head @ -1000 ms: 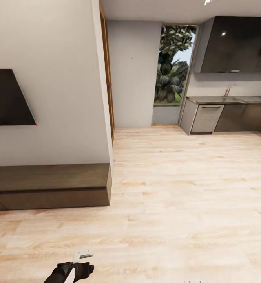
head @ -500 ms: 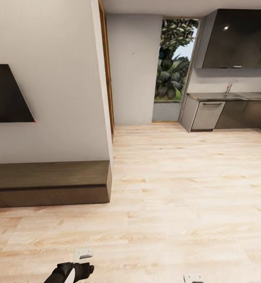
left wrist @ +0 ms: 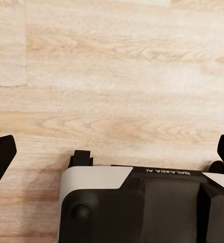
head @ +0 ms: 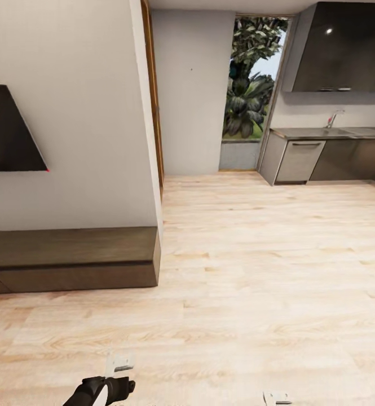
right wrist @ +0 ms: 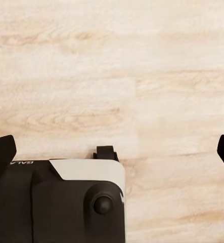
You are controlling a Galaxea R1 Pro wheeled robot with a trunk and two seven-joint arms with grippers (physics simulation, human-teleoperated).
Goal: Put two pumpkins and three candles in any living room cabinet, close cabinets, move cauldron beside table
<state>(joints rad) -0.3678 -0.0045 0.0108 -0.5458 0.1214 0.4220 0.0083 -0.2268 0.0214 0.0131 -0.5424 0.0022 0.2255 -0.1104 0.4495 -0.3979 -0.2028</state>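
Two grippers sit nearest, each seen from its own wrist camera over bare pale wood floor (head: 255,316). The left gripper (left wrist: 112,152) has its dark fingertips (left wrist: 0,154) spread wide to the two edges of the left wrist view, with nothing but floorboards between them. The right gripper (right wrist: 112,152) stands the same way in the right wrist view, fingertips (right wrist: 1,152) far apart and holding nothing. From the head camera, the left arm's black wrist and a white bracket show at the lower edge on the robot's left, and a small white piece of the right arm peeks in at the lower edge on the robot's right; the fingers cannot be made out from there.

Further on, to the robot's left, the cabinet (head: 69,259) runs low along the foot of a white wall (head: 85,113). Its dark brown front looks flush and closed, and its top is bare. A black screen (head: 7,132) hangs on that wall above it.

Beyond the wall's end the floor runs on to a grey kitchen counter (head: 322,152) with a tap (head: 334,117), dark upper cupboards (head: 345,51) above it, and a tall window (head: 249,84) showing green foliage
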